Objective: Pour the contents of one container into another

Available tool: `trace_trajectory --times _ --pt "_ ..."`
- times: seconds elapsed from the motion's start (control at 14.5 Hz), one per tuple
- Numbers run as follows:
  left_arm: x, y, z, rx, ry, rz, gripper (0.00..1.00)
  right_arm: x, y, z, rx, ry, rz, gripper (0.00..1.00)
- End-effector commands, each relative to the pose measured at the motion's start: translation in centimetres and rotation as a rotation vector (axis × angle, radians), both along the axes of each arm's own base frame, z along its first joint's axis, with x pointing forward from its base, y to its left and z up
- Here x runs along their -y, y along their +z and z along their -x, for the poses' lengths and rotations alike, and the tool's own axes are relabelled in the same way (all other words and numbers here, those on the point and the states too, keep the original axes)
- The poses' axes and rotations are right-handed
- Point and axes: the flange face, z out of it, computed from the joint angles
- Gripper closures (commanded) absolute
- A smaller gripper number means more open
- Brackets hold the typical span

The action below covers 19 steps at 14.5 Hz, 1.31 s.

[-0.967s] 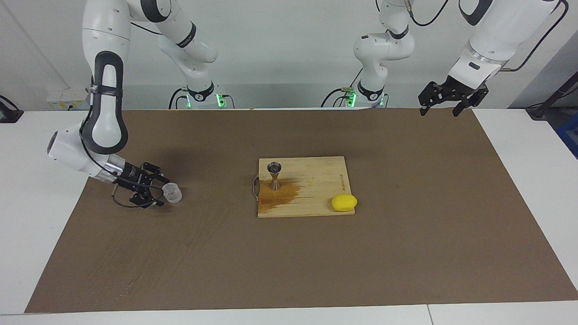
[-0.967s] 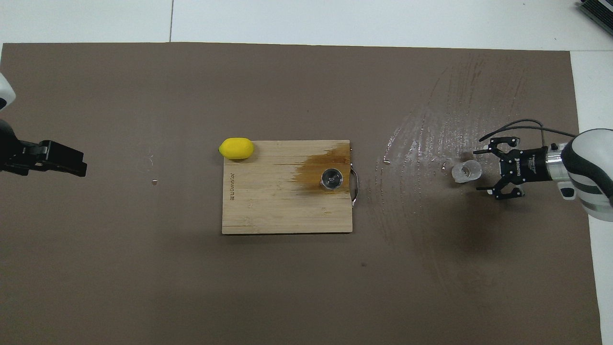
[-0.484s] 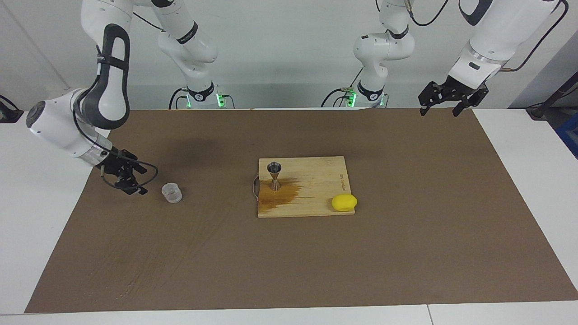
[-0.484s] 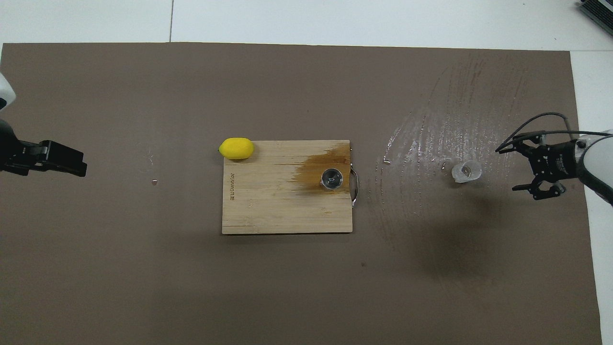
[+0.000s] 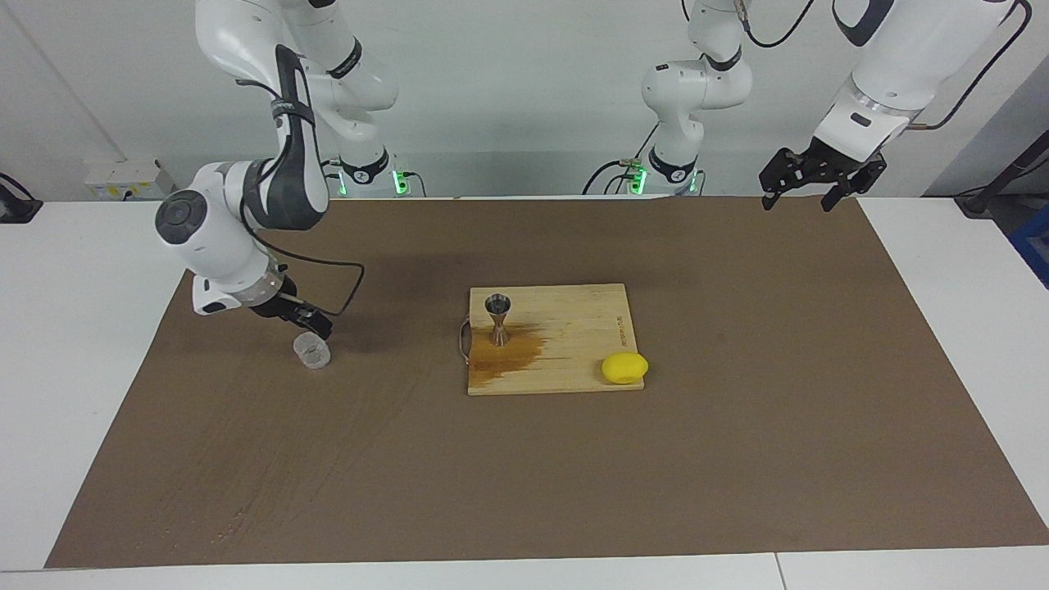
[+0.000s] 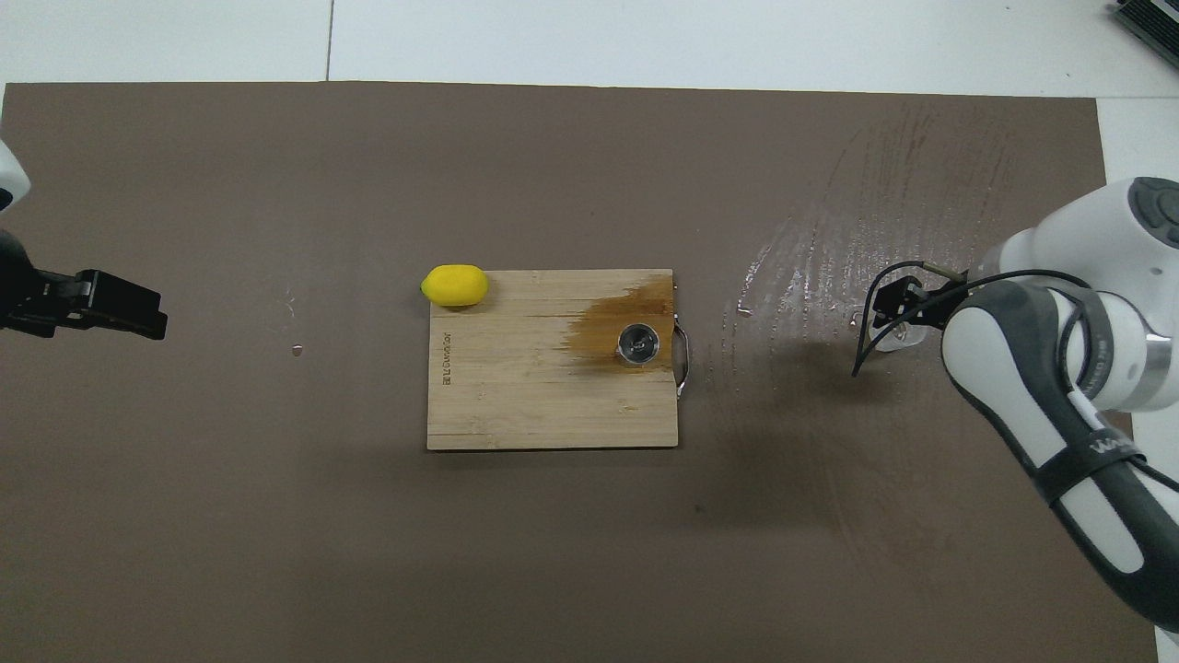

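Jigger (image 6: pixel 637 343) on wet board (image 6: pixel 516 405), lemon (image 6: pixel 454 284) beside

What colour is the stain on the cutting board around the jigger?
Dark amber-brown stain on the pale wooden cutting board, clearest in the overhead view.

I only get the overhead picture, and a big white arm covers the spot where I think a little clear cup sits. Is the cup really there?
Observer: Yes. In the facing view the clear cup stands upright on the brown mat, apart from the cutting board.
Operator: Is the arm holding it?
Observer: It doesn't look like it. The right gripper hangs just over the cup's rim, and I can't tell whether it touches.
Operator: And the round metal thing on the board?
Observer: Seen from the side, it is an hourglass-shaped jigger, standing upright on its wide foot.
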Motion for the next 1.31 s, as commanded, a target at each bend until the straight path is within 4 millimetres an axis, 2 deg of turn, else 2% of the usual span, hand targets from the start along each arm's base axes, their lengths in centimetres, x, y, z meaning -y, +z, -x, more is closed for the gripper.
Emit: trace_trajectory --times 0.0,0.14,0.21,0.41,0.62,0.76,0.97,1.24 --pt "-0.2 0.2 0.9 -0.004 -0.001 -0.016 0.00 -3.3 3.8 0.9 0.048 0.150 0.033 0.01" --pt "-0.2 0.2 0.9 -0.004 -0.001 -0.016 0.00 -6.5 7.6 2.1 0.075 0.213 0.040 0.01" --pt "-0.2 0.2 0.9 -0.004 -0.001 -0.016 0.00 -7.3 10.0 2.3 0.089 0.232 0.049 0.01" --pt "-0.2 0.2 0.9 -0.004 -0.001 -0.016 0.00 -7.2 16.3 1.9 0.096 0.266 0.057 0.01" --pt "-0.2 0.2 0.9 -0.004 -0.001 -0.016 0.00 -6.4 20.7 1.5 0.132 0.300 0.083 0.01" --pt "-0.2 0.2 0.9 -0.004 -0.001 -0.016 0.00 -6.1 21.5 2.0 0.112 0.313 0.089 0.01" --pt "-0.2 0.2 0.9 -0.004 -0.001 -0.016 0.00 -5.2 21.2 2.2 0.109 0.328 0.088 0.01" --pt "-0.2 0.2 0.9 -0.004 -0.001 -0.016 0.00 -5.2 21.1 3.0 0.066 0.338 0.074 0.01"
